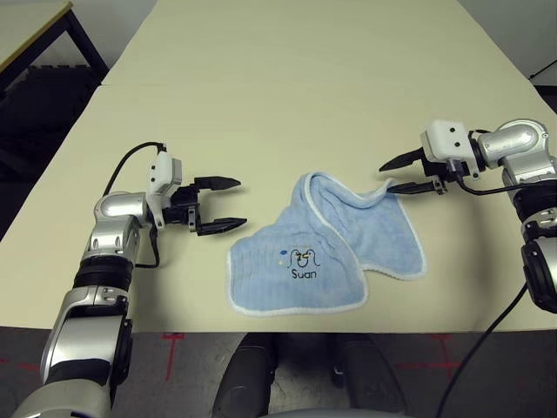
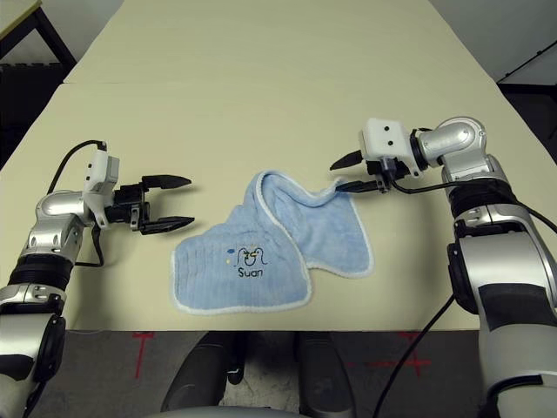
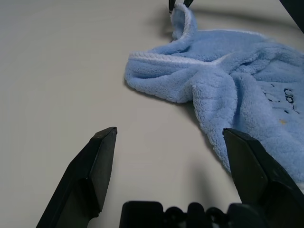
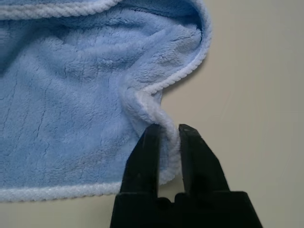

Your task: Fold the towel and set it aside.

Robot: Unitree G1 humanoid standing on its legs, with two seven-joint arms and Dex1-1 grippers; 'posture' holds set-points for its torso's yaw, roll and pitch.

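Your right hand [image 4: 168, 130] has its fingers closing on the far right corner of the towel [image 1: 326, 252], not yet lifting that white-edged corner off the counter [image 1: 261, 104]. Your left hand [image 1: 228, 205] hovers with fingers spread wide at the towel's 9 o'clock, apart from it. Towel lies rumpled at the counter's 6 o'clock edge, print up, bare counter around it.

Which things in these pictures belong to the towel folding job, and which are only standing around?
Part of the job:
- towel, light blue, crumpled on the table
- right gripper, closing on the towel's white-edged corner
- left gripper, open, apart from the towel

Only standing around:
- second table, at the far left
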